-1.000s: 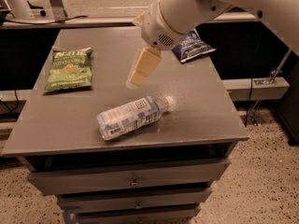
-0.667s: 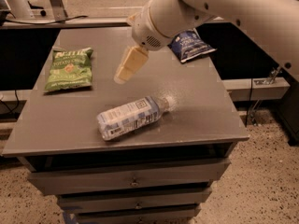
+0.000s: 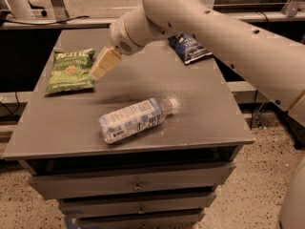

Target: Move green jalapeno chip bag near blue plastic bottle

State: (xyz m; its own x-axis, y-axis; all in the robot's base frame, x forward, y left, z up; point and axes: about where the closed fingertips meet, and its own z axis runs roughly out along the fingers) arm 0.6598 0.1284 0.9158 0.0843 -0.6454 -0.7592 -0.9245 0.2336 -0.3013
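Note:
The green jalapeno chip bag (image 3: 70, 70) lies flat at the left side of the grey cabinet top (image 3: 205, 104). The blue plastic bottle (image 3: 136, 119) lies on its side near the front middle, its white cap pointing right. My gripper (image 3: 101, 67) hangs from the big white arm above the table, just right of the green bag's right edge and behind the bottle. It holds nothing.
A dark blue chip bag (image 3: 189, 48) lies at the back right of the top. The cabinet has drawers (image 3: 136, 185) below its front edge. A dark counter with cables runs behind, and speckled floor surrounds the cabinet.
My arm has swung left across the table, bringing the gripper from above the middle to the green bag's right edge. The bag and bottle have not moved.

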